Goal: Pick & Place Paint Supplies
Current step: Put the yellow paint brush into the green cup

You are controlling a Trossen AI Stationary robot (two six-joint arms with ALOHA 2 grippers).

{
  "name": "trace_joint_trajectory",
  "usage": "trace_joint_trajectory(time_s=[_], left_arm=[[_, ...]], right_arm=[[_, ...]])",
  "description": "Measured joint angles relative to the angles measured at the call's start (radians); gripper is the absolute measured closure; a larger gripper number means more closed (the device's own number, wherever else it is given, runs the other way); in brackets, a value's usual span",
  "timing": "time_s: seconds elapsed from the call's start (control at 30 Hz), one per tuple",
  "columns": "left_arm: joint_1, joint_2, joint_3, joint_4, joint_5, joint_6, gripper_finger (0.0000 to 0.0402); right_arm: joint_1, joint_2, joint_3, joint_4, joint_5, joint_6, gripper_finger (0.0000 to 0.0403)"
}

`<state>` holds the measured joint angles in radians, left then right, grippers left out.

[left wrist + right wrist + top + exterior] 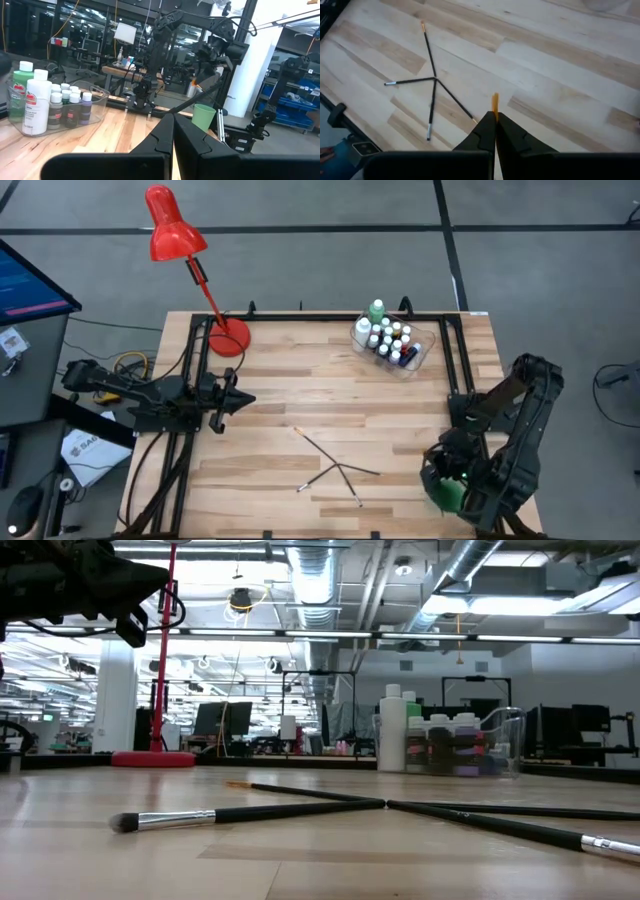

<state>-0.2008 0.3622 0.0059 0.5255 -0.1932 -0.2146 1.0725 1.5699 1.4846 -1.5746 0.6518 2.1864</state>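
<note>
- Wooden table (pixel 300 370) is carrying all the supplies; both arms are standing at its side edges, well apart from each other.
- Right gripper (pixel 495 116) is hanging above the table's right front corner, close over the green cup (pixel 447 492). Its fingers are pressing together, with an orange-tipped brush handle (pixel 495 102) sticking out from between the tips.
- Left gripper (pixel 243 399) is waiting at the left edge, pointing across the table. Its fingers are closing on nothing, flat against each other.
- Clear tub (pixel 425 350) is sitting at the back of the table, right of centre, well away from both sets of fingers.
- Paint bottles (pixel 385 340) are standing upright inside the tub, with the taller green bottle (pixel 376 310) and the taller white bottle (pixel 362 330) at its far end.
- Four loose paintbrushes (pixel 335 465) are lying crossed on the bare wood near the front centre. They are lying between the two grippers and touching neither.
</note>
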Motion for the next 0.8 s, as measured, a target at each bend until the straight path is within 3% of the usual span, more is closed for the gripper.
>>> trace_joint_trajectory(time_s=[0.4,0.8], left_arm=[[0.0,0.0,0.0,0.0,0.0,0.0,0.04],[0.0,0.0,0.0,0.0,0.0,0.0,0.04]], right_arm=[[0.029,-0.129,-0.13,0.001,0.038,-0.074,0.0403],[0.073,-0.11,-0.214,0.004,0.061,-0.09,0.0403]])
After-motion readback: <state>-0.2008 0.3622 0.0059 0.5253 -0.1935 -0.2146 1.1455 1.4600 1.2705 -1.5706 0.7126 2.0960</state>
